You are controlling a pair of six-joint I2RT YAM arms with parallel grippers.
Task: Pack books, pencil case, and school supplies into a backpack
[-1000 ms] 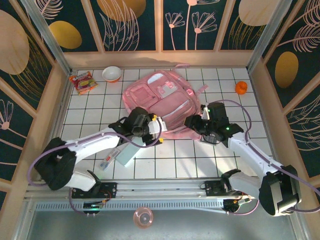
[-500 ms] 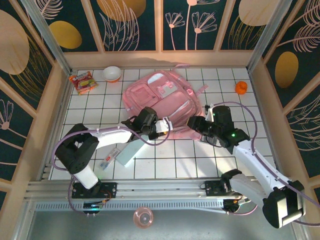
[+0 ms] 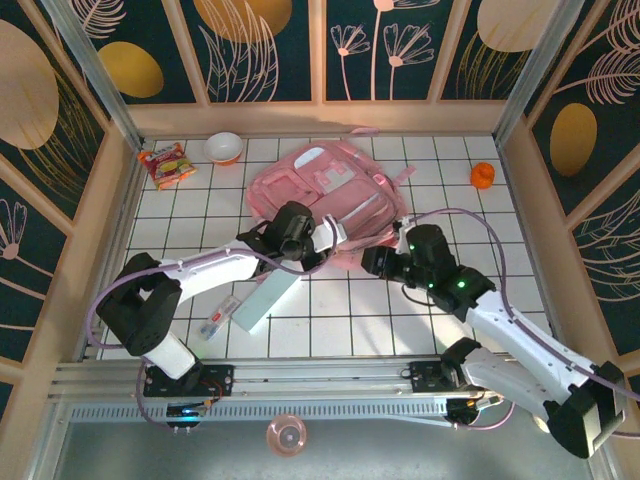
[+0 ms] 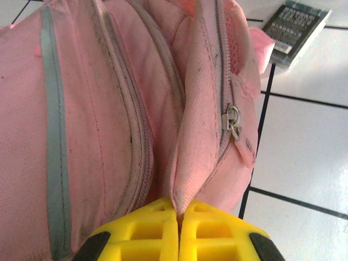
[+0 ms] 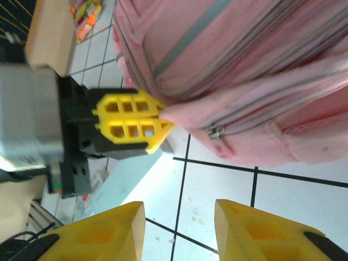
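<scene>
The pink backpack [image 3: 322,185] lies flat at mid-table. My left gripper [image 3: 330,238] is shut on a fold of its near edge, the fabric pinched between the yellow fingers [image 4: 178,209]. A zip pull [image 4: 232,120] hangs just past them. The right wrist view shows the same pinch [image 5: 133,120] against the backpack [image 5: 244,70]. My right gripper [image 3: 376,263] stands open over bare tile [image 5: 179,217], a little short of the backpack's edge. The mint pencil case [image 3: 262,300] and the clear packet [image 3: 220,318] lie near the left arm. A dark printed packet rests beside the backpack. The books are out of view.
A snack packet [image 3: 165,163] and a white bowl [image 3: 223,148] sit at the back left. A small orange object [image 3: 483,175] is at the back right. Wooden walls ring the tiled table [image 3: 350,320]. A pink cup [image 3: 286,436] sits in front of the arm bases.
My left gripper has gone from open to shut on the backpack's near edge. The backpack has shifted slightly toward the back. My right gripper has moved slightly toward the front, still open.
</scene>
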